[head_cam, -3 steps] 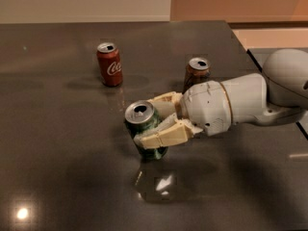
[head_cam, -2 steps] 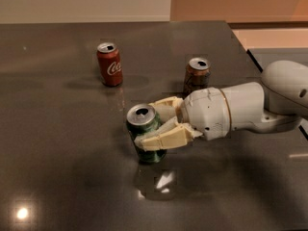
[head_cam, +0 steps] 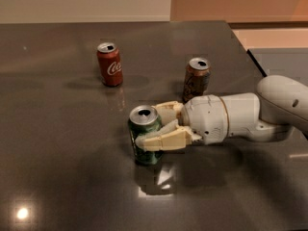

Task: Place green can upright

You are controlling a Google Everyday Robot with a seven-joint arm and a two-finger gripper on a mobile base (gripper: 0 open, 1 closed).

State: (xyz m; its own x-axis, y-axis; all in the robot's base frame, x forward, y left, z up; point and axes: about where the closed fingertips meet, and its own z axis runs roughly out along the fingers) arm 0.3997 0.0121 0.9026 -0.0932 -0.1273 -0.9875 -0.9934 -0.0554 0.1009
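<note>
Over the last second my gripper (head_cam: 150,127) has eased down and a little toward the camera, carrying the green can (head_cam: 143,123) with it. The can now looks to be standing on the dark table (head_cam: 57,129) with its silver top up and its reflection right under its base. My fingers (head_cam: 166,139) are starting to open around it, one across the near side and one behind. I judge the placing as good as done; what's left is to finish letting go without knocking it over.

For room: the brown can (head_cam: 196,78) stands near my far finger, just behind my wrist, so I'd keep opening gently and pull straight back along my arm to the right, not swing toward the far side. The red can (head_cam: 109,64) is well apart, off to the far left. The table's right edge runs behind my forearm, well away from the green can, and there is bare surface to its left and on the camera's side
</note>
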